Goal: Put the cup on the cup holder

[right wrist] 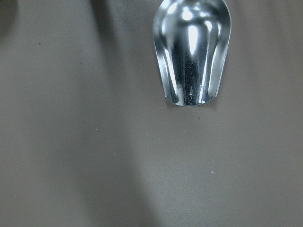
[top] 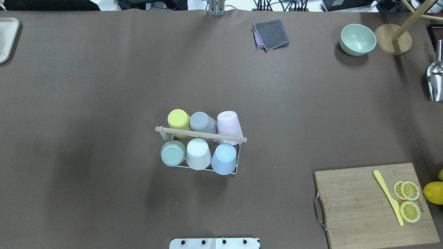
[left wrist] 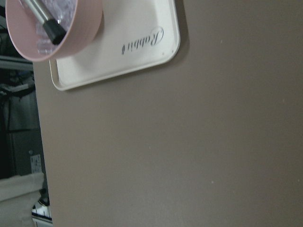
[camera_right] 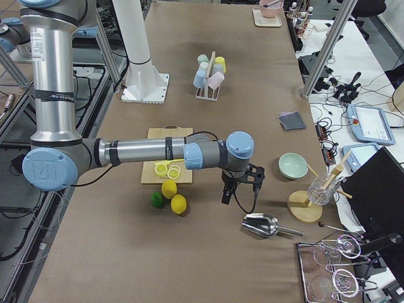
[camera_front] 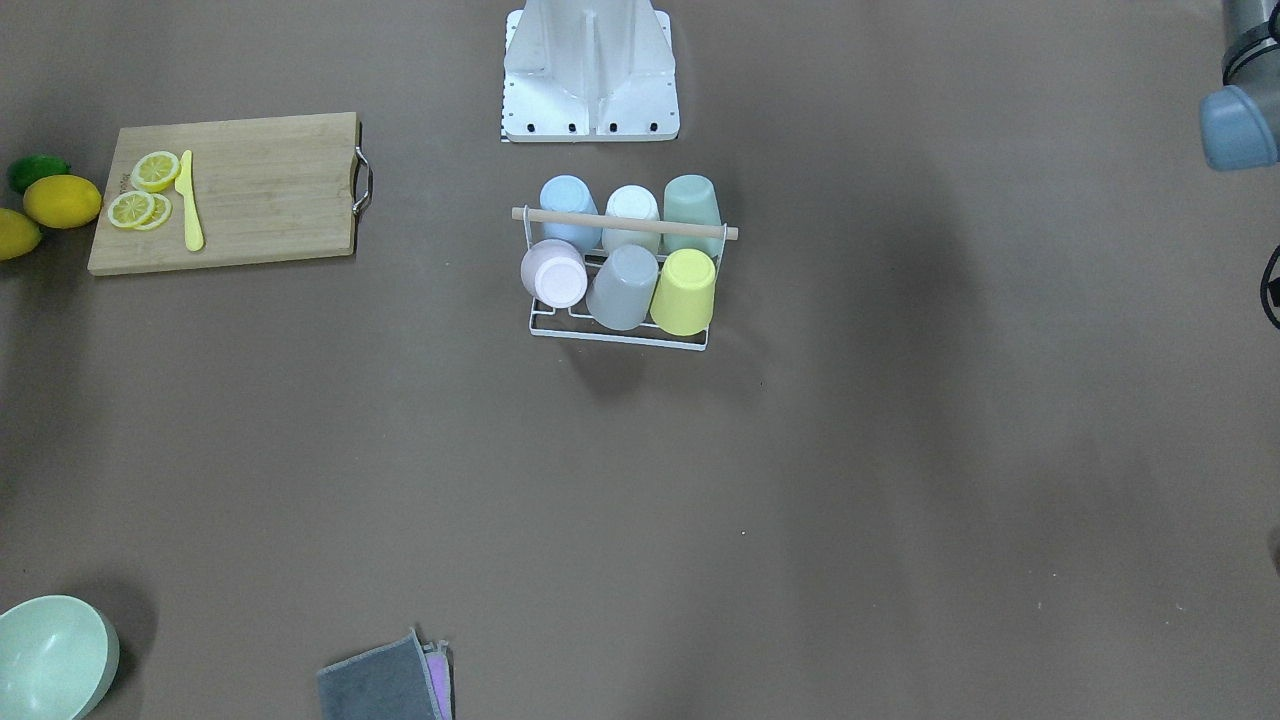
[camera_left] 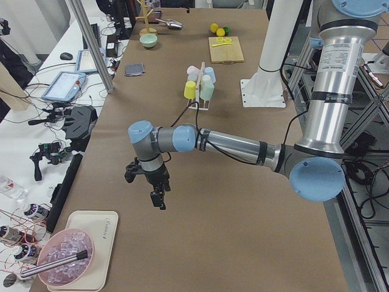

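If gripping cups (top: 198,154) on cup holder (top: 200,134): likely light, stiff, slick; pinch sidewall. Fingers wide open, left gripper (camera_left: 159,197). Cannot tell fingers' state, right gripper (camera_right: 225,194).

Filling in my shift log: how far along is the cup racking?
Looks finished: six pastel upturned cups fill both rows of the white wire cup holder with the wooden rod. Nothing seems in hand: the left hand and right hand hang far from it. No loose cup shows, so nothing seems left.
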Controlling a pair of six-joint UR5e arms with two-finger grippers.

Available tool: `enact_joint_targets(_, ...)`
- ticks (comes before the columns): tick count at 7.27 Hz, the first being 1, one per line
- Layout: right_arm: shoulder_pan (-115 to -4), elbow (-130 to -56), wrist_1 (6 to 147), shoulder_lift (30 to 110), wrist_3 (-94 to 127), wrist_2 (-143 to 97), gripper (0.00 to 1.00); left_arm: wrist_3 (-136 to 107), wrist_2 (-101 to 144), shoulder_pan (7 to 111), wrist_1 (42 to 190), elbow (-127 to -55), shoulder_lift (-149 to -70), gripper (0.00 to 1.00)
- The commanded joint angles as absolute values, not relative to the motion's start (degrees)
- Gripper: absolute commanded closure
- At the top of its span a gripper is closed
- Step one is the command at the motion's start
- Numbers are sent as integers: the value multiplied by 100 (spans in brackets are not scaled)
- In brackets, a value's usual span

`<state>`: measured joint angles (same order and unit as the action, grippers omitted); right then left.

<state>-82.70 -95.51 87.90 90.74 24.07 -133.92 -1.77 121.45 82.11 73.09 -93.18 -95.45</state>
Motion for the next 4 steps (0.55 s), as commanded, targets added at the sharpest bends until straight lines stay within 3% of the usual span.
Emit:
enact_joint_targets(1, -8271, -9536, 8789, 9079, 2408, -13368, 1, 166, 13276, 8770, 7339, -9229, -9133, 3)
enact_joint_targets(4, -8271, -9519, 8798, 9105, 2417, -13377, 1, 325, 13500, 8964, 7716, -9220, -8457, 3)
